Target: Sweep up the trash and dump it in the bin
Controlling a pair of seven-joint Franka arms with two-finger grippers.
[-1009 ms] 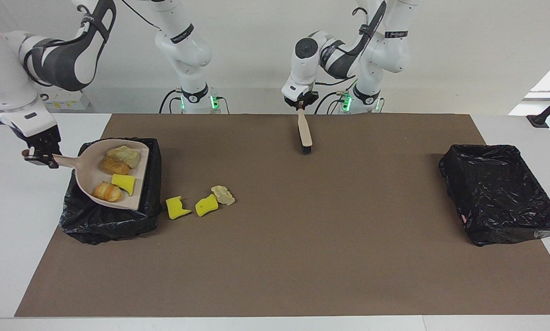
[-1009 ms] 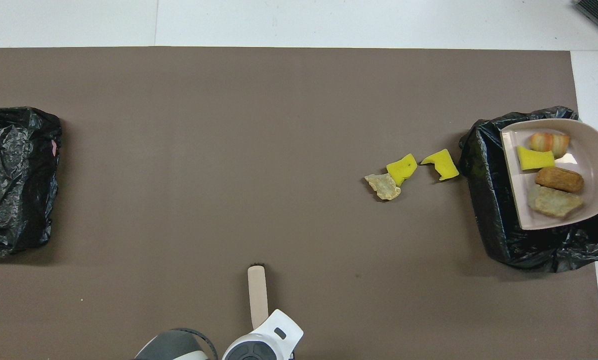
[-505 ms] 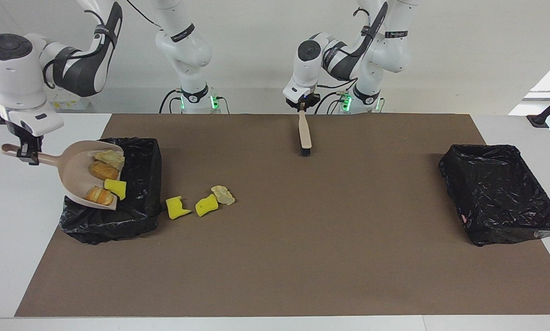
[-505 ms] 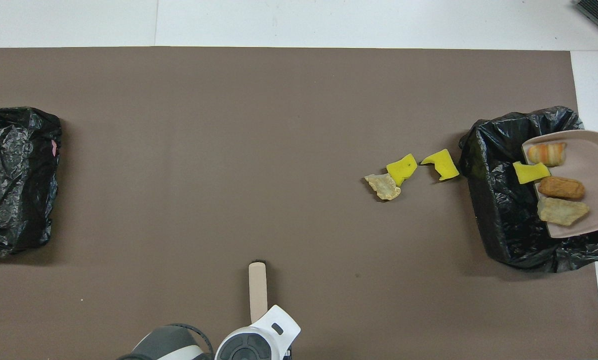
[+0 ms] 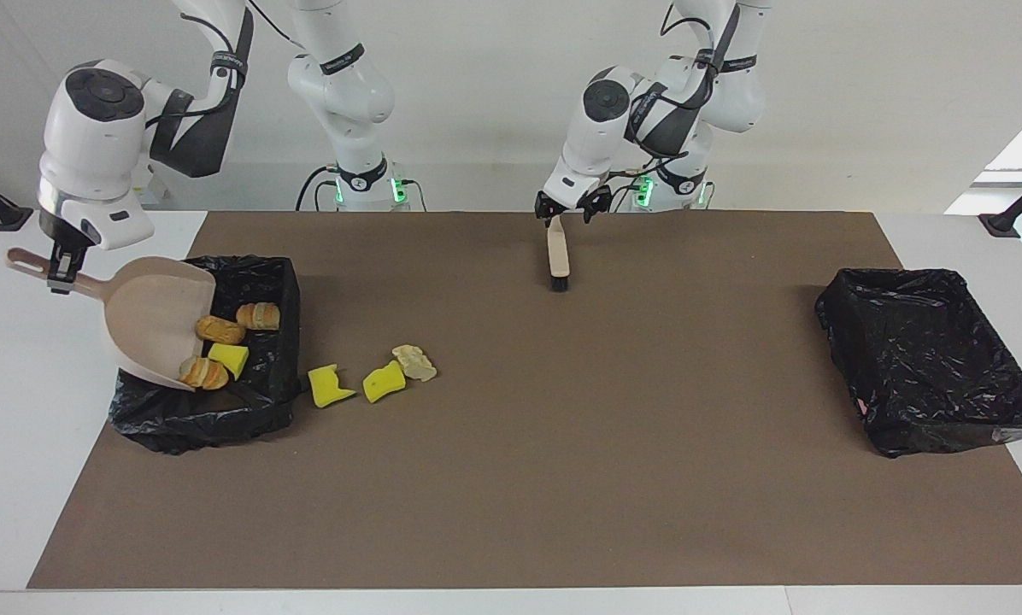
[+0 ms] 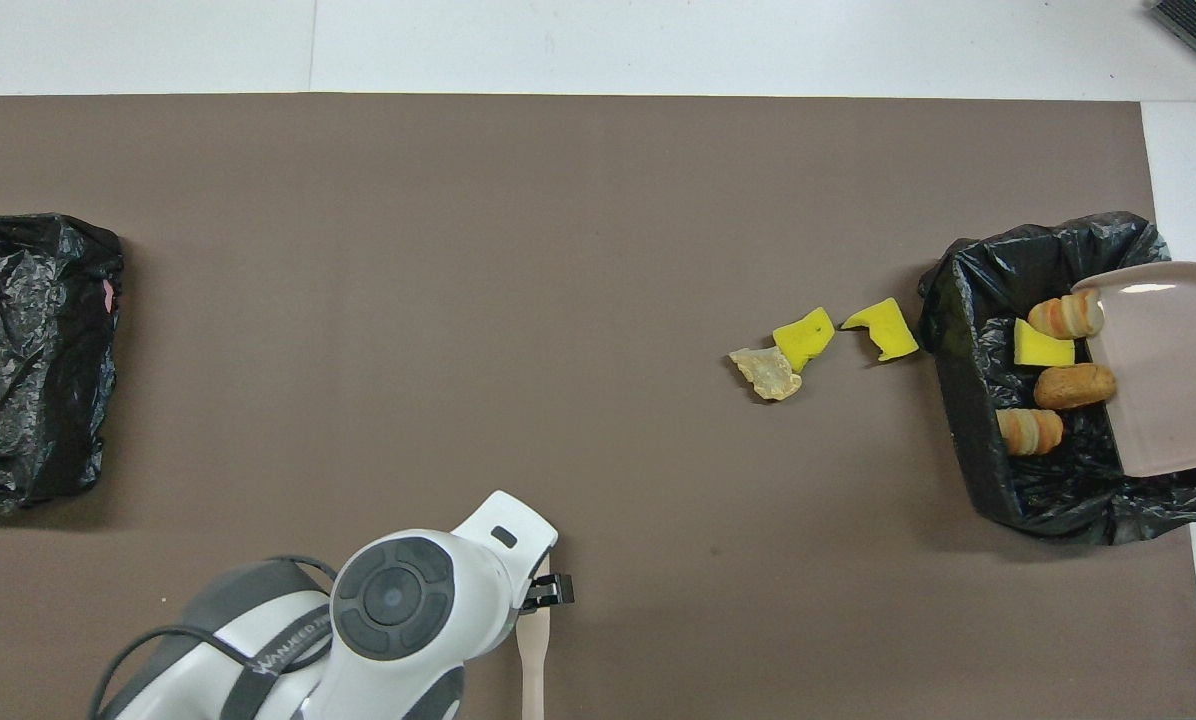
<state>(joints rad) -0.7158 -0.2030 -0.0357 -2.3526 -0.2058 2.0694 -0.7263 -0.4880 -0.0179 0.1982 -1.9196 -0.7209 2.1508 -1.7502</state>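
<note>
**Dustpan tipped over the bin, brush lying loose**

Right gripper (image 5: 60,275) clenched on the handle of the beige plastic dustpan (image 5: 154,314), which is held tilted steeply over the black bag-lined bin (image 5: 265,401) at the right arm's end of the table. The pan's open lip points down into the bin.

Trash, four bits at the pan's lip or inside the bin: a bright yellow sponge chunk (image 5: 228,357), a striped orange-brown lump (image 5: 202,373) at the lip, a brown lump (image 5: 220,330) and another striped lump (image 5: 258,316) on the black liner (whether the two at the lip touch the pan, cannot tell).

Three bits on the brown mat (image 5: 562,478), just beside the bin toward the table's middle: a yellow sponge chunk (image 5: 329,386), a second yellow chunk (image 5: 384,382), and a pale beige lump (image 5: 414,362) touching that second chunk.

Left gripper (image 5: 572,207) hangs with fingers spread apart, grasping nothing, just above the handle end of the beige hand brush with black bristles (image 5: 558,256). Brush lies flat on the mat, close to the robots, bristles pointing away from them.

A second black-lined bin (image 5: 930,359) sits at the left arm's end of the table.
</note>
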